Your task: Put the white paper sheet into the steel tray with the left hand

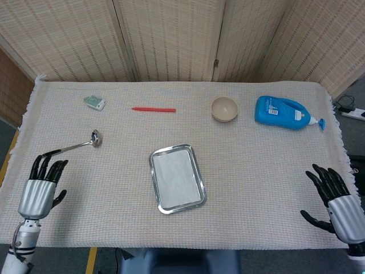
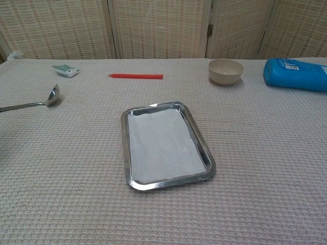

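The white paper sheet (image 1: 177, 177) (image 2: 162, 147) lies flat inside the steel tray (image 1: 198, 173) (image 2: 204, 150) near the middle of the table. My left hand (image 1: 40, 189) hangs at the table's near left edge, far from the tray, fingers spread and holding nothing. At the near right edge my right hand (image 1: 336, 203) is also spread and holds nothing. Neither hand shows in the chest view.
A steel ladle (image 1: 72, 146) (image 2: 30, 102) lies just beyond my left hand. Along the back sit a small green packet (image 1: 94, 102) (image 2: 66, 70), a red stick (image 1: 154, 109) (image 2: 136, 76), a beige bowl (image 1: 224, 108) (image 2: 226, 71) and a blue bottle (image 1: 287, 112) (image 2: 295, 73) lying on its side.
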Robot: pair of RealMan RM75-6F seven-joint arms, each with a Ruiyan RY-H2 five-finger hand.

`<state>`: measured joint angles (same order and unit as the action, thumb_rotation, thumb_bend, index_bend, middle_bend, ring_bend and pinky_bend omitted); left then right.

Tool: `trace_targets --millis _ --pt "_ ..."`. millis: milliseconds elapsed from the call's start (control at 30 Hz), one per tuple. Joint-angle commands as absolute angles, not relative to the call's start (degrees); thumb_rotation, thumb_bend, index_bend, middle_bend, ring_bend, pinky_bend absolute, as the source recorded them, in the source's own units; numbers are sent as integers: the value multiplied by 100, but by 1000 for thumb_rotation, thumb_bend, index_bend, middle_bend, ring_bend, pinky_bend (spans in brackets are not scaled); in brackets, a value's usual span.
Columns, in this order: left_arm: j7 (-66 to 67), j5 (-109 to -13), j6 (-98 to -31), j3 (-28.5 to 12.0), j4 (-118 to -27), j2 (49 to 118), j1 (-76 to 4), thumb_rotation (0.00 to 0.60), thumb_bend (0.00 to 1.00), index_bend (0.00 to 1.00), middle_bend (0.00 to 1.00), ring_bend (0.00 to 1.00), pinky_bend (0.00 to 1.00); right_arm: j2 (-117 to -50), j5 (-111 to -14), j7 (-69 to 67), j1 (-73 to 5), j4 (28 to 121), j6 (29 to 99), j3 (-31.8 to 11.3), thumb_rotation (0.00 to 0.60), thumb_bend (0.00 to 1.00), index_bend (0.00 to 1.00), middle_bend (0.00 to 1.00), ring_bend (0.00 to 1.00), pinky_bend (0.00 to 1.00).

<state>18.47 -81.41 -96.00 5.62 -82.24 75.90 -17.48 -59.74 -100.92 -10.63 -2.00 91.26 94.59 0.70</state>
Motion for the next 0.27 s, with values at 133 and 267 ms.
trace_targets --millis 133,267 --pt "1539 -7764 -9674 501 -8459 7246 -1155 600 179 73 193 47 25 -6128 -9971 -785 -343 9147 9151 34 600 239 0 0 0 0" --pt "1296 -8071 -9853 399 -8470 7146 -1053 600 169 66 175 45 15 -6188 -10014 -635 -372 9153 9073 74 600 238 0 0 0 0"
